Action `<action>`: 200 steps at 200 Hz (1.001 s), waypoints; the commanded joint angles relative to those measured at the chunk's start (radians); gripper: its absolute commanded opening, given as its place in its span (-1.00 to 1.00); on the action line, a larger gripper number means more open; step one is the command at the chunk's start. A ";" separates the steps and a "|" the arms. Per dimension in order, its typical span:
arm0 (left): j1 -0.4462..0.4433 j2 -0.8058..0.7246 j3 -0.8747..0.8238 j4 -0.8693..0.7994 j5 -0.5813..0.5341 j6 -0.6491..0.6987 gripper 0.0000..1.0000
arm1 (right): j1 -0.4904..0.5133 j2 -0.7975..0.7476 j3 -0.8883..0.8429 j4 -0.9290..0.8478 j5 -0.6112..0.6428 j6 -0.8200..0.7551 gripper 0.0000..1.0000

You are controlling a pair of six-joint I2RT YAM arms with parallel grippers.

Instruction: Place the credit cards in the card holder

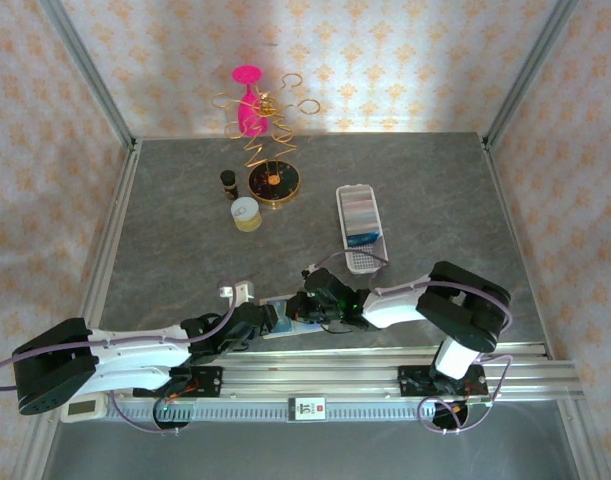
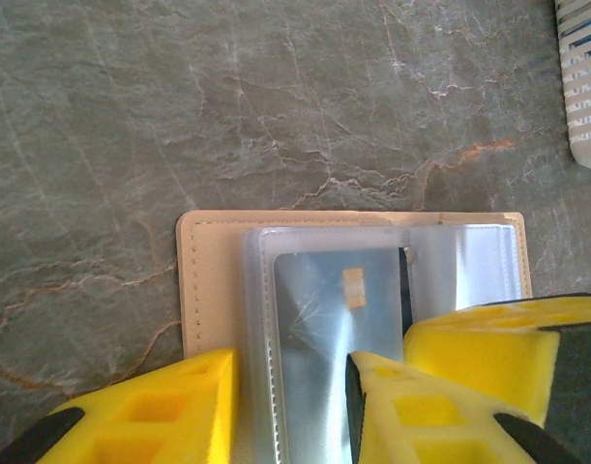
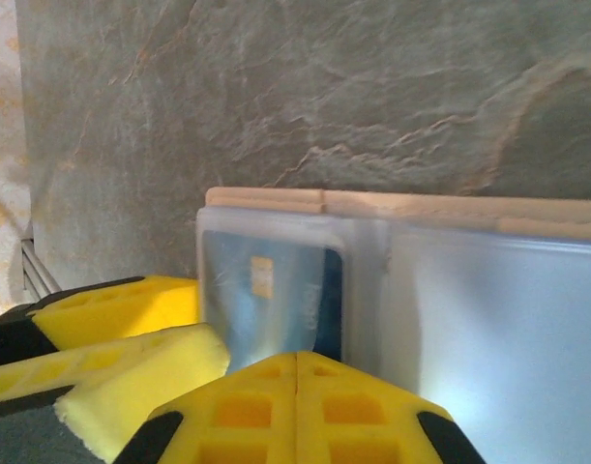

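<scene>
now, both claws meet over the beige wallet at the near edge of the table, just ahead of the arm bases.

left gripper: fingers apart, one on each side of a clear sleeve. one credit card sits inside that sleeve, pale blue-grey, chip toward the far end. its long axis runs straight out from the claw, so the card lies dead ahead between the pads, not across them.

right gripper: pads pressed together with no gap showing, set at the near edge of the same sleeve. cannot tell whether sleeve plastic or card edge is caught between them. from the right wrist the card sits just beyond and slightly left of the pads.

card holder: the beige wallet. white tray: well apart from the wallet, farther out and to the right, long axis pointing away from the bases. cards already lie in its far part; the perforated near end is bare. its corner shows at the upper right of the left wrist view.

judgement: step in hand is putting this card into the sleeve. risk: sleeve shifts with the card.
</scene>
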 commanded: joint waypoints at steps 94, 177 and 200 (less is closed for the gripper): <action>-0.001 -0.145 0.080 -0.413 -0.084 -0.014 0.01 | 0.018 -0.155 -0.012 -0.209 0.206 -0.091 -0.85; -0.003 -0.004 0.096 -0.207 0.103 -0.021 0.02 | 0.018 -0.067 -0.041 -0.177 0.199 -0.086 -0.89; -0.004 0.022 0.099 -0.147 0.146 -0.022 0.01 | 0.017 -0.062 -0.066 -0.137 0.193 -0.067 -0.90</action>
